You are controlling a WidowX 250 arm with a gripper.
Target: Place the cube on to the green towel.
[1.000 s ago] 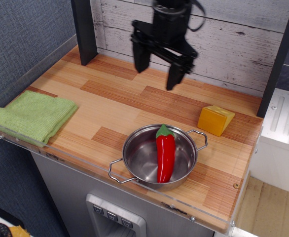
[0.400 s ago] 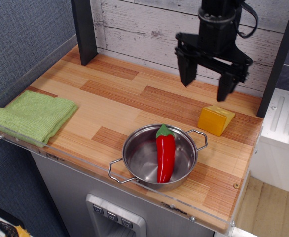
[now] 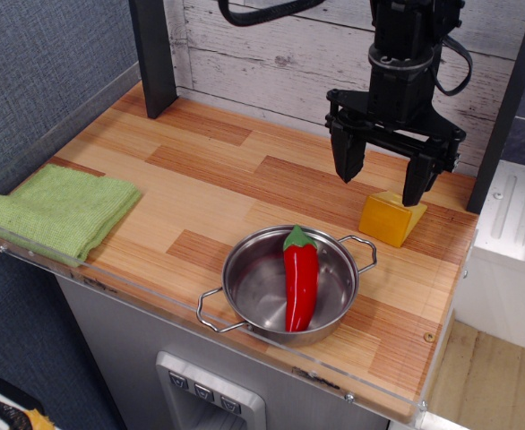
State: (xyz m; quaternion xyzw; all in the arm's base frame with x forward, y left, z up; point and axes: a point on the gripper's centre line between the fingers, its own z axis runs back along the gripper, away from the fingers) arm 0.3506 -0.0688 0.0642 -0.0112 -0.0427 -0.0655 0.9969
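Observation:
The cube (image 3: 390, 219) is a small yellow-orange wedge-like block on the wooden table at the right, just behind the steel pot. My black gripper (image 3: 381, 184) hangs open right above it, its two fingers spread to either side of the block's top; the right fingertip (image 3: 415, 195) overlaps the cube's upper edge. Whether it touches the cube I cannot tell. The green towel (image 3: 58, 210) lies folded at the table's far left front corner, far from the gripper.
A steel pot (image 3: 245, 278) with two handles stands at the front centre and holds a red chili pepper (image 3: 300, 278). A dark post (image 3: 153, 54) stands at the back left, another at the right edge. A white plank wall backs the table.
The gripper moved from the back centre to the right and came down over the cube, staying open. The cube, pot and towel have not moved.

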